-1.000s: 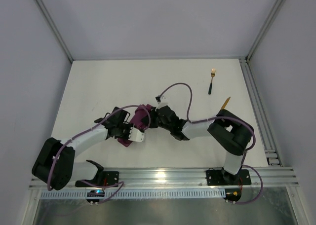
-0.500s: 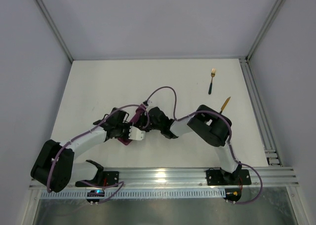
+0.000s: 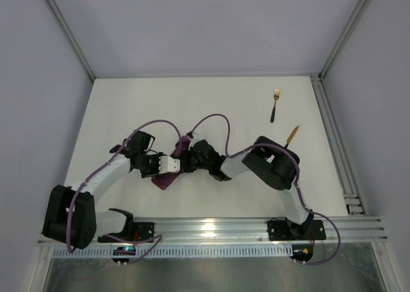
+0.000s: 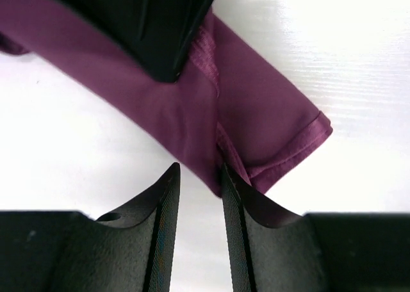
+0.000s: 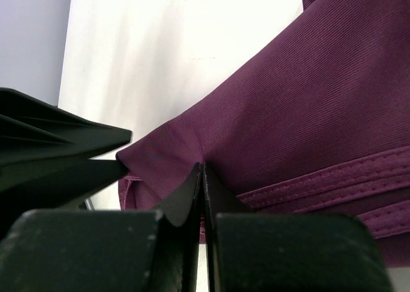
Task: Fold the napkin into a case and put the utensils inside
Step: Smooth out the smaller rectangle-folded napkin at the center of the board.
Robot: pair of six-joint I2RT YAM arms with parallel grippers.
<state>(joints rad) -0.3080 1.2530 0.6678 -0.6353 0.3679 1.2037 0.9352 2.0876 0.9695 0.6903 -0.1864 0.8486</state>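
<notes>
The magenta-purple napkin (image 3: 164,180) lies bunched in a narrow folded strip at the table's near middle, mostly hidden under both grippers. My right gripper (image 3: 188,158) is shut on a fold of the napkin (image 5: 307,87), pinching it at the tips (image 5: 202,167). My left gripper (image 3: 173,166) faces it from the left; its jaws (image 4: 198,173) stand slightly apart, and the cloth's (image 4: 256,113) lower edge touches the right fingertip (image 4: 232,183). The gold fork (image 3: 275,104) and gold-bladed knife (image 3: 292,134) lie at the far right, apart from the cloth.
The right gripper's dark body (image 4: 154,29) sits on the cloth in the left wrist view. An aluminium rail (image 3: 333,132) runs along the table's right edge. White walls enclose the table at the back and sides.
My right gripper has moved left onto the napkin, close to the left gripper. My left arm's wrist has swung up and left. The cloth is more bunched.
</notes>
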